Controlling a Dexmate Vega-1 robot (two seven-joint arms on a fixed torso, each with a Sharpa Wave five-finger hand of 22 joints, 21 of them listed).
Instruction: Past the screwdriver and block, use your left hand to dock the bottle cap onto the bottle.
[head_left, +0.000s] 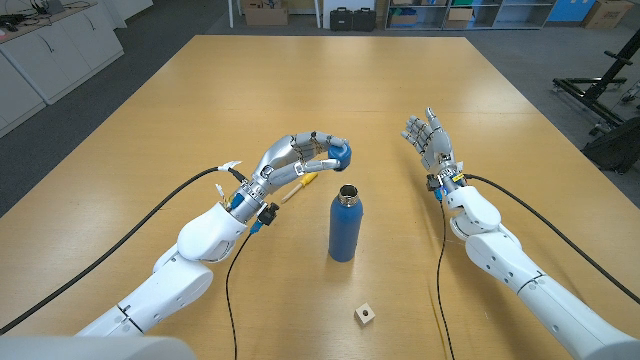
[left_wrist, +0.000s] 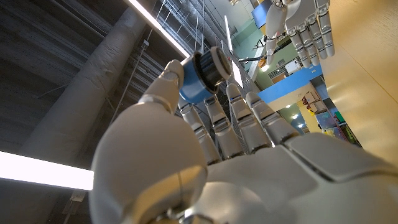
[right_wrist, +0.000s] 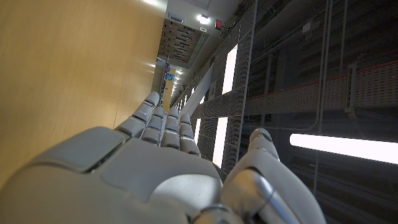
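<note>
The bottle cap (head_left: 341, 154), blue, sits pinched in the left hand (head_left: 300, 160) well above the table (head_left: 330, 80), a little beyond the open blue bottle (head_left: 344, 224). Nearest lies a small wooden block (head_left: 365, 316). A screwdriver (head_left: 298, 185) shows under the left hand. The right hand (head_left: 428, 140) stands spread, holding nothing.
</note>
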